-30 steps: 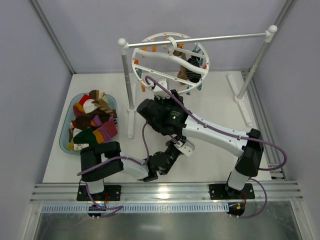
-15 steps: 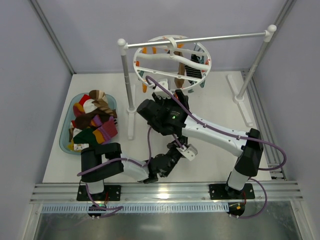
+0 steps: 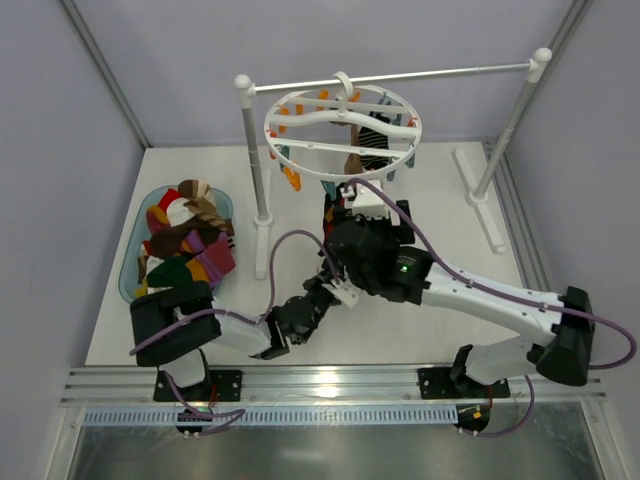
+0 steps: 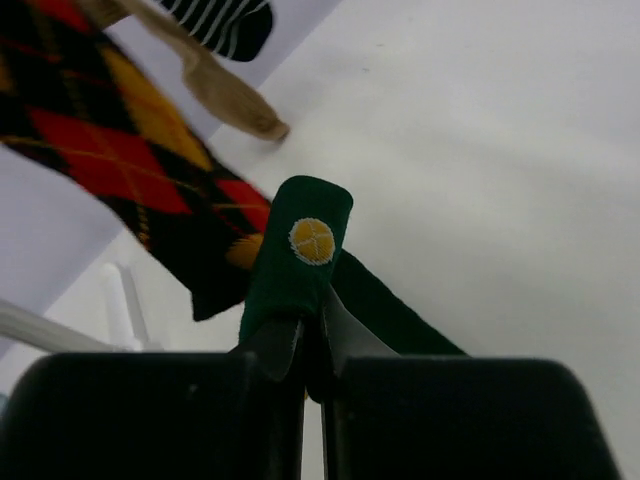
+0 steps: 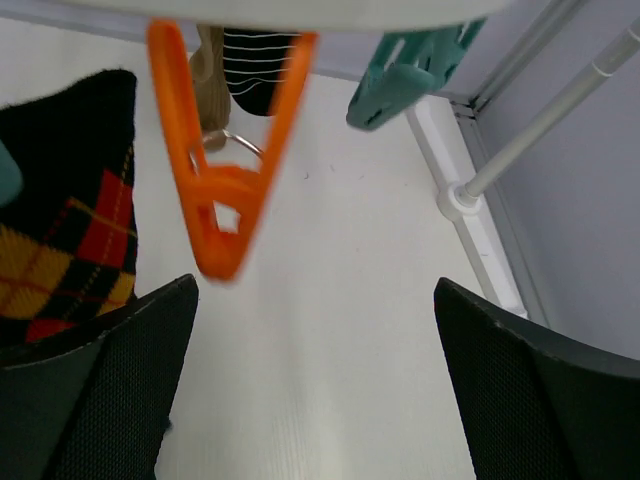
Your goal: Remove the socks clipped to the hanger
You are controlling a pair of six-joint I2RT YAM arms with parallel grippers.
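The white ring hanger (image 3: 340,128) hangs from the rack bar, with orange and teal clips round its rim. A black-white striped sock (image 3: 376,140) and a tan sock (image 3: 352,160) hang from it. A red-yellow diamond sock (image 4: 120,150) shows beside them in the left wrist view. My left gripper (image 4: 312,335) is shut on a dark green sock (image 4: 300,260) with a yellow emblem, low over the table under the hanger. My right gripper (image 5: 315,290) stands wide open just below an empty orange clip (image 5: 222,190), holding nothing. The diamond sock (image 5: 70,220) is at its left.
A pale tray (image 3: 127,282) heaped with several loose socks sits at the left of the table. The rack's white post (image 3: 257,180) and metal bar (image 3: 440,74) cross the back, with a foot (image 5: 470,215) at the right. A teal clip (image 5: 400,80) hangs beside the orange one.
My right gripper has opened wide and its arm has swung to the right. The hanger has rocked back to level. My left gripper has drawn left and a little lower, still shut on the green sock.
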